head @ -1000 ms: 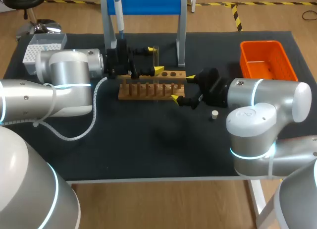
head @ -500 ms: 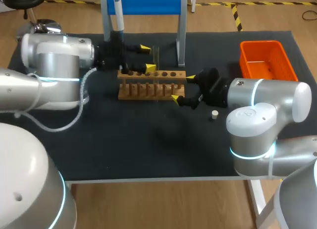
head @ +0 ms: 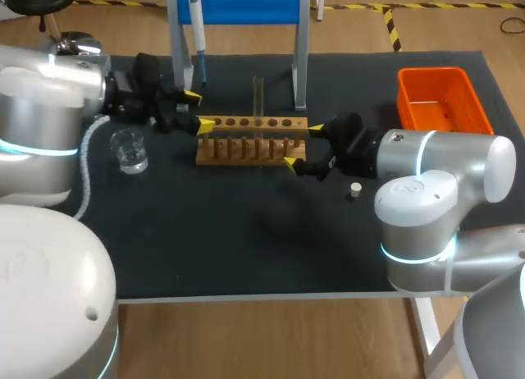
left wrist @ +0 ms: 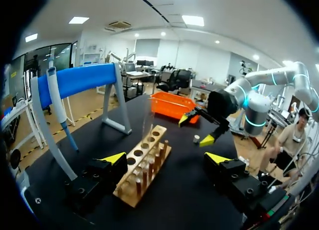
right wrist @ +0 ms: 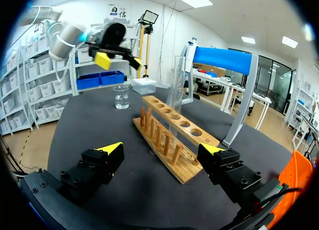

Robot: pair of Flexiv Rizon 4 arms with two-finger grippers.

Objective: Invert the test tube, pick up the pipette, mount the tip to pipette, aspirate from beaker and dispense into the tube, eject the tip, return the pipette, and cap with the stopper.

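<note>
Looking down from the head view, we see the wooden test tube rack point(head: 252, 139) in the middle of the dark worktop point(head: 246, 248), with a clear test tube point(head: 257, 100) standing upright in one of its middle holes. Our left hand point(head: 198, 110) hovers at the rack's left end, fingers spread and holding nothing. Our right hand point(head: 303, 145) sits at the rack's right end, likewise spread and empty. The pipette point(head: 195, 34) hangs on the blue stand point(head: 246, 6) behind the rack. A glass beaker point(head: 130, 152) stands left of the rack, near the left arm. The small white stopper point(head: 355, 189) lies on the worktop beside the right arm, and an orange bin point(head: 439, 100) sits at the far right.

Only the right wrist view shows a white box point(right wrist: 143, 84) beyond the beaker. It also shows the left hand raised above the worktop past the rack's far end.

The left wrist view looks along the rack's length. The rack's near end lies just by the finger on the pipette's side, and the right hand is open beyond the far end with the stopper close by. Both wrist views show the tube rising well above the rack.
</note>
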